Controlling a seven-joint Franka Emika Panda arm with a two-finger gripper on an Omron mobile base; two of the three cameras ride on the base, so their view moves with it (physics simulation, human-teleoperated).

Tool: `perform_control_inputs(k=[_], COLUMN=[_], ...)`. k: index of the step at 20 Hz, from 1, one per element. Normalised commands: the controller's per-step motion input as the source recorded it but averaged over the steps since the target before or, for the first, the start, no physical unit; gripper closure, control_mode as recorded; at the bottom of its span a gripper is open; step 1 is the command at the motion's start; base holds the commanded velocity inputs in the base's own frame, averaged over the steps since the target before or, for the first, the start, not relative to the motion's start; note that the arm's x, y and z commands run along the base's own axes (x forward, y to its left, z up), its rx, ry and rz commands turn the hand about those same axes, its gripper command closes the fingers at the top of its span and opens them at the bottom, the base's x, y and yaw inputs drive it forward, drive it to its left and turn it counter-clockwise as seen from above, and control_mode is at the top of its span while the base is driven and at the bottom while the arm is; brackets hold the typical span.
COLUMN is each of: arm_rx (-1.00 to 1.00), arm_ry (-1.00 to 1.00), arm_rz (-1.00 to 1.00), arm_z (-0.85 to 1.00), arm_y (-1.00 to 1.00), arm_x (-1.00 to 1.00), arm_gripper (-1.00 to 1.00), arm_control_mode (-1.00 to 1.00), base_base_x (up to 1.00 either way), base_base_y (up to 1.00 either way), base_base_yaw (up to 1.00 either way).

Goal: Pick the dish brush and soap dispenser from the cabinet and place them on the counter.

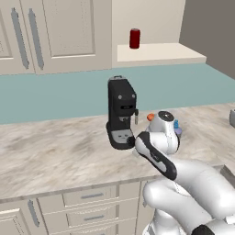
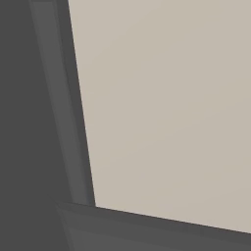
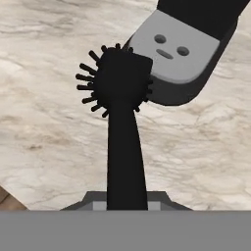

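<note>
Marbled counter below; gripper fingers pinching dish brush handle, bristled head mid-frame beside coffee machine base. Lower gently, release clear of it.

Wide bare stretch of counter open to the left of the coffee machine. Coffee machine standing mid-counter, base just beyond the brush head in the hand view, blocking passage forward there. Soap dispenser close on the right, half hidden behind the arm. Open cabinet shelf roomy beside the red can. Right base view blocked by a dark frame and a pale panel.
</note>
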Motion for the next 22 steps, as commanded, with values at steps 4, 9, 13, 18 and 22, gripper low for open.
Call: perform_control_inputs(k=[4, 9, 13, 18, 22], arm_rx=[-0.02, 0.00, 0.00, 0.00, 0.00], arm_ry=[0.01, 0.00, 0.00, 0.00, 0.00], arm_rz=[0.00, 0.01, 0.01, 0.01, 0.02], arm_z=[-0.60, -0.58, -0.56, -0.55, -0.59], arm_y=[0.00, -0.04, -0.02, -0.03, -0.08], arm_x=[0.00, -0.03, -0.04, -0.04, -0.12], arm_gripper=[1.00, 1.00, 1.00, 1.00, 1.00], arm_control_mode=[-1.00, -1.00, -1.00, -1.00, -1.00], base_base_x=[0.00, 0.00, 0.00, 0.00, 0.00], base_base_y=[0.00, 0.00, 0.00, 0.00, 0.00], base_base_yaw=[0.00, 0.00, 0.00, 0.00, 0.00])
